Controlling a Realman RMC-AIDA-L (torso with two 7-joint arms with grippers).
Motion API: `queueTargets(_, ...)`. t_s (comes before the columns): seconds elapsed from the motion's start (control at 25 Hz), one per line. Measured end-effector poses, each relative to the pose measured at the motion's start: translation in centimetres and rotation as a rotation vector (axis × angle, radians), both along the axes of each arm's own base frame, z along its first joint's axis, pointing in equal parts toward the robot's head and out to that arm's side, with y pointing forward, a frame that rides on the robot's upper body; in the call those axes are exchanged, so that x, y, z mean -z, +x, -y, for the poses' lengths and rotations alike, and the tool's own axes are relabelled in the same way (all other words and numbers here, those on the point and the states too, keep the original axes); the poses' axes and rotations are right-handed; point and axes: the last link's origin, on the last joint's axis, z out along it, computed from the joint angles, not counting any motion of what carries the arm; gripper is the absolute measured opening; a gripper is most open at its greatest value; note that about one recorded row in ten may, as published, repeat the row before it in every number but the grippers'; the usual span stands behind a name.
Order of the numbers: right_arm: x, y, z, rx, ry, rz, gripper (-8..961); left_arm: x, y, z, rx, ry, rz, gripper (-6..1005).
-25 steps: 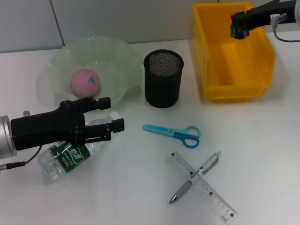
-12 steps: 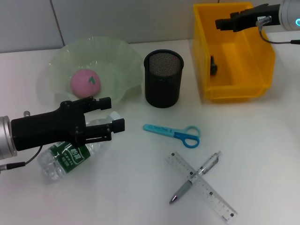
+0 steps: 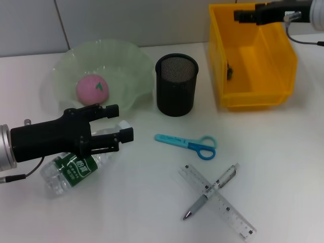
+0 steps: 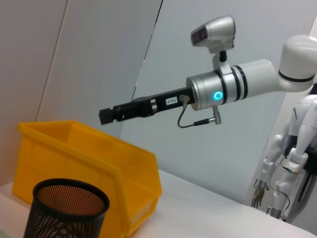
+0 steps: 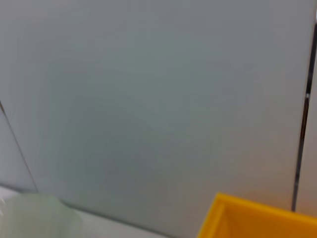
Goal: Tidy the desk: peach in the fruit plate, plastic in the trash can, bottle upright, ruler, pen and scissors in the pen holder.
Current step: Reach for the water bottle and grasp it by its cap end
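Right pincer [image 3: 242, 15] over yellow bin [image 3: 283, 93] at 1 o'clock — fingers' state unclear. Left pincer [image 3: 119, 123] at 8 o'clock — fingers apart above lying bottle [image 3: 71, 169].

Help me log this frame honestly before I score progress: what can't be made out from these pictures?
- Small dark item in the yellow bin, head view: too small to identify as the plastic.
- Bottle, head view: the left gripper covers its cap end.
- Right gripper, head view: at the top edge, fingers unreadable.
- Right wrist view: mostly wall, a bin corner and the green bowl's edge.
- Ruler: markings too small.
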Motion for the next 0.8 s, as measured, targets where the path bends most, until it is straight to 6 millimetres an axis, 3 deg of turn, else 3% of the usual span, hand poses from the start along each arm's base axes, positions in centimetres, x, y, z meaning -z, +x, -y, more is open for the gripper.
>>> queueTargets(0.36,-0.4,0.2,5.0,-0.271,-0.01,-0.228,668,-0.2,0.2,-0.2,0.009,0.007,-0.003,834)
queueTargets(0.8,1.4,4.4,11.5,-0.393,-0.244,-0.331,668,-0.5,0.0,-0.4,-0.002,0.008,-0.023,835)
